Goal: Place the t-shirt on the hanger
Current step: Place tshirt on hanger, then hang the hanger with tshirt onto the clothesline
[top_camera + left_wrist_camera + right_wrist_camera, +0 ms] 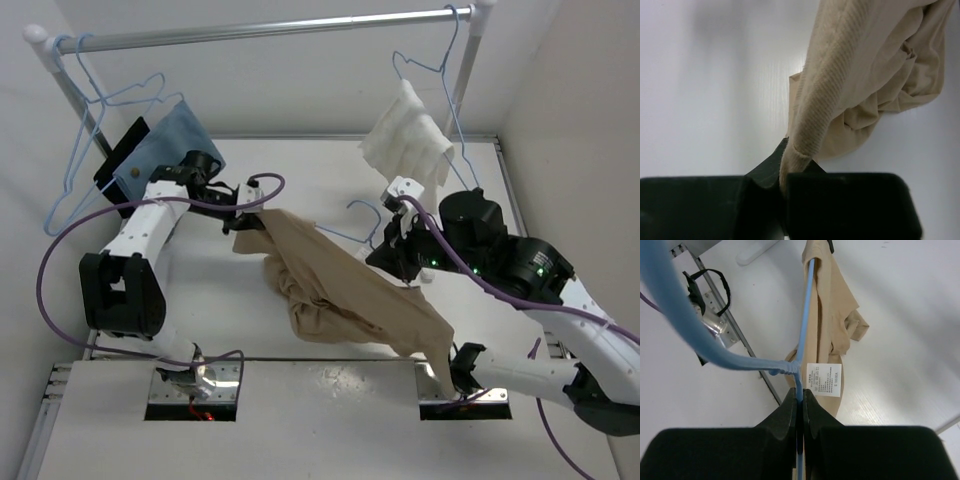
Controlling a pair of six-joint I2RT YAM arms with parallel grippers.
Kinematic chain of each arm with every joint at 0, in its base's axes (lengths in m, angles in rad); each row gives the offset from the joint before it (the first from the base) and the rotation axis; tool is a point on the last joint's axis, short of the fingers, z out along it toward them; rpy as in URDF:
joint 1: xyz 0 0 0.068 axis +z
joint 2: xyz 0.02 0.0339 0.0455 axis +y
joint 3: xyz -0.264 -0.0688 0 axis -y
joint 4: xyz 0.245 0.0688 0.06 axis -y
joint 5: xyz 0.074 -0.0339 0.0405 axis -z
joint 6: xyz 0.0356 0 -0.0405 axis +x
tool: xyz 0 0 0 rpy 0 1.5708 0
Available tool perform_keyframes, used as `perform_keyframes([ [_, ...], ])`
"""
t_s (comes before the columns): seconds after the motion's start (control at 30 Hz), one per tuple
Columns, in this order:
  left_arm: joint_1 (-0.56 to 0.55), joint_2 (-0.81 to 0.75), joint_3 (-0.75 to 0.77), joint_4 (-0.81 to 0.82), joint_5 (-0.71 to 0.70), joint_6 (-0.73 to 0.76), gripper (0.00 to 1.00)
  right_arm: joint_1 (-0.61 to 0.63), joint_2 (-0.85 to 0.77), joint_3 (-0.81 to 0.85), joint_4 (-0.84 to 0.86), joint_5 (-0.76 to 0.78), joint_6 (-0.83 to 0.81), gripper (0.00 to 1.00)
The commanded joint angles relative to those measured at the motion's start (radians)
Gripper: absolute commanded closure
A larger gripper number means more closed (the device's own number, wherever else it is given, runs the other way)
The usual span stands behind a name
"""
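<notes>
The t-shirt (350,290) is strung out diagonally across the middle of the table (300,170), from the left-centre down to the near right, where its end droops by the right arm's base. The bunched middle looks like it's resting on the table.

Left gripper (243,215) has its jaws pinched tight on a ribbed edge of the shirt. In the left wrist view we see the fabric coming straight out from between the fingers (765,170).

Right gripper (397,247) is clamped on the hanger (345,238), with the jaws closed on the thin blue wire just under the twist. In the right wrist view the wire runs up along the shirt, and the white care label (823,378) sits right beside it.

Further out, the rail (270,30) spans the far side, with spare hangers (100,110) at its left end. There's a blue cloth (175,140) far left and a white cloth (405,140) hanging far right.
</notes>
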State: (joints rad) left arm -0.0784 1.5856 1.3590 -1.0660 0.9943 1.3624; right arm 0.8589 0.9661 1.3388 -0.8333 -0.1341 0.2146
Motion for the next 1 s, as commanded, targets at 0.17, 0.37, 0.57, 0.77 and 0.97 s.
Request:
perform_keyframes([
  [0.17, 0.045, -0.062, -0.017, 0.070, 0.030, -0.075, 0.46, -0.001, 0.054, 0.137, 0.080, 0.027, 0.037, 1.00],
  [0.37, 0.045, -0.191, -0.039, 0.237, -0.072, -0.238, 0.00, 0.008, 0.180, 0.239, 0.189, 0.068, 0.117, 1.00],
  [0.57, 0.054, -0.321, -0.139, 0.448, -0.316, -0.535, 0.00, 0.008, 0.301, 0.405, 0.260, 0.154, 0.173, 1.00],
  [0.77, 0.054, -0.357, -0.198, 0.457, -0.295, -0.646, 0.00, 0.008, 0.407, 0.565, 0.272, 0.304, 0.192, 1.00],
  [0.97, 0.032, -0.397, -0.274, 0.480, -0.286, -0.629, 0.00, -0.004, 0.542, 0.732, 0.296, 0.461, 0.088, 1.00],
])
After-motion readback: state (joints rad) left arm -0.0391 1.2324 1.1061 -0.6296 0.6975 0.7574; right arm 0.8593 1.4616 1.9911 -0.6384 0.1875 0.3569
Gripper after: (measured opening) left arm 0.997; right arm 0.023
